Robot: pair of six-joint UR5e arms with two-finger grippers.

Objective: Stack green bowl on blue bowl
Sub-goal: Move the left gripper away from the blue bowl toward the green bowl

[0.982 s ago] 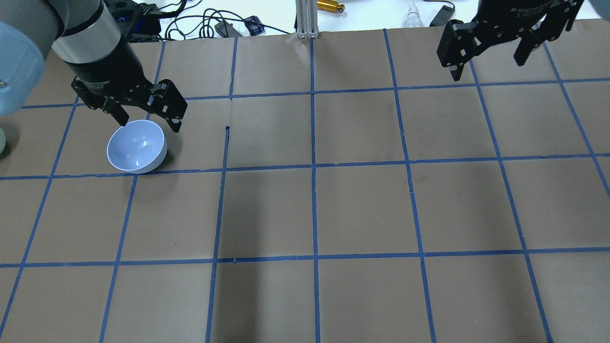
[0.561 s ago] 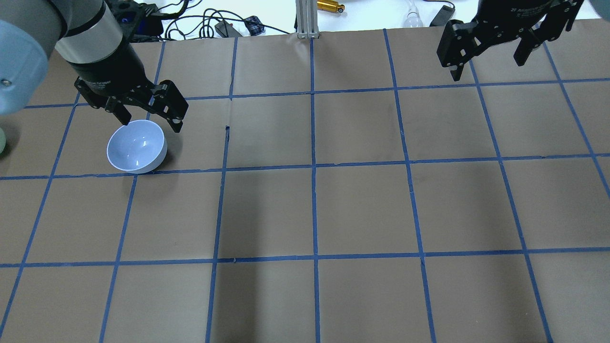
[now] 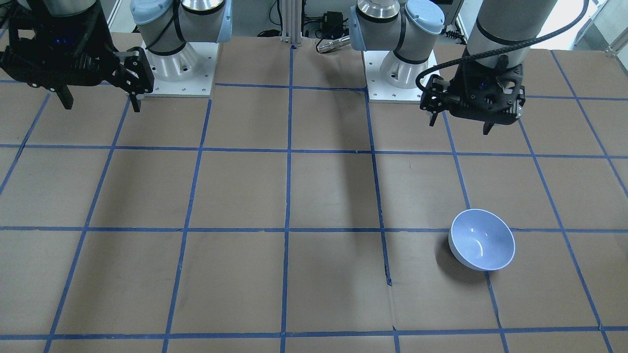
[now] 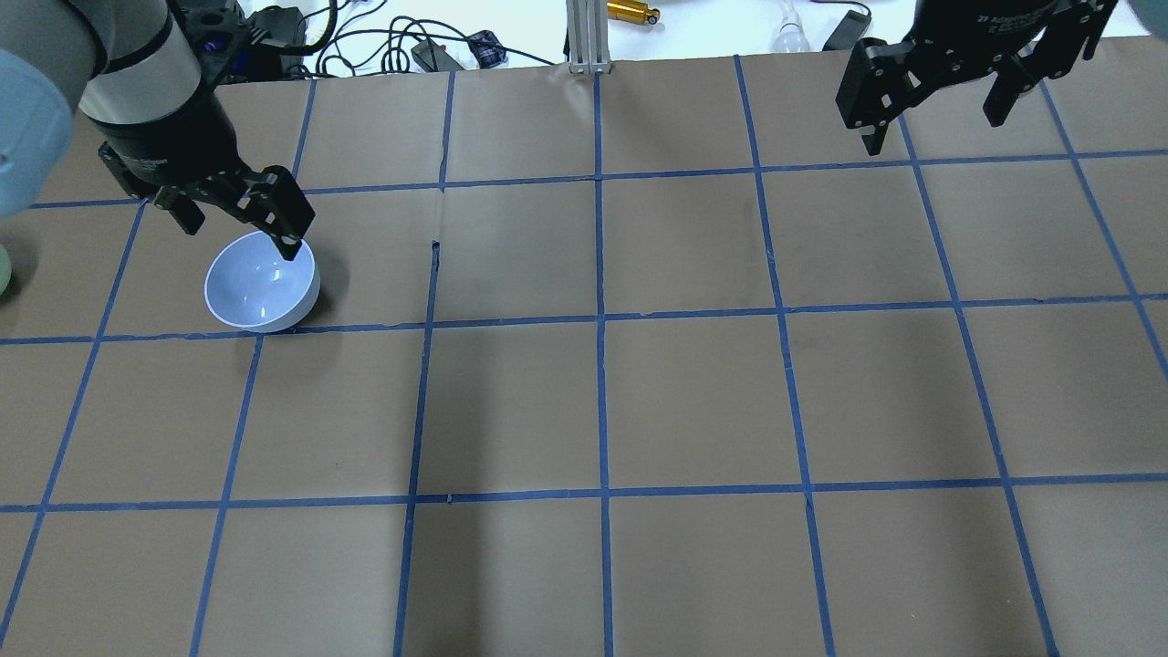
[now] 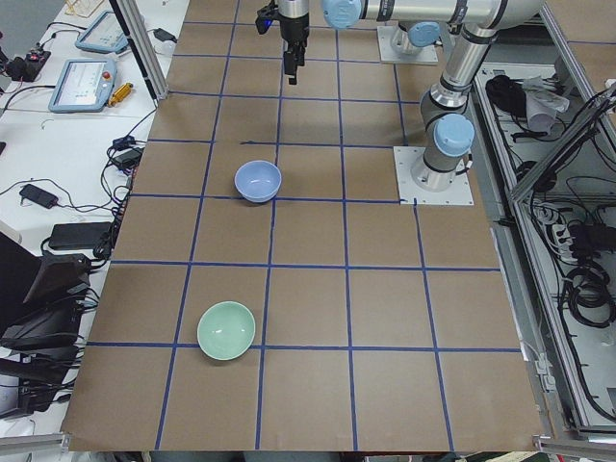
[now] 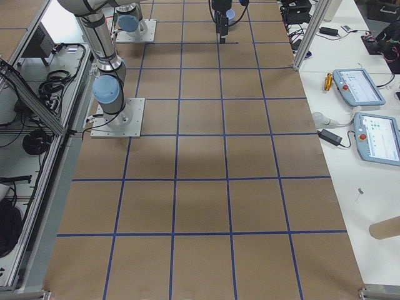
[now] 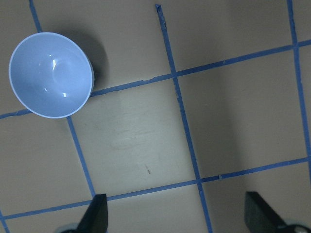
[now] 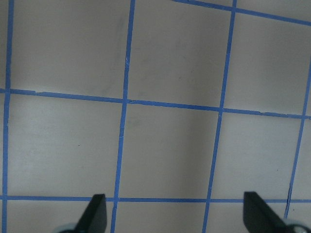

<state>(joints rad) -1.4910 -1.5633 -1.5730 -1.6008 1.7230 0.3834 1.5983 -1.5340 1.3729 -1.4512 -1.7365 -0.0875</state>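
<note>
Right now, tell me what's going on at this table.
Nothing is held. The left gripper, fingers open, hovers off to one side of the glossy pale-blue round bowl. The glossy mint-green round bowl sits apart on the brown taped table, untouched. The right gripper hangs open, away from both.

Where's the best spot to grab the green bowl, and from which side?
Grip the green bowl by its thin rim, coming straight down from above, one finger inside and one outside. It sits upright, mouth up, and its round wall offers no flat sides.
</note>
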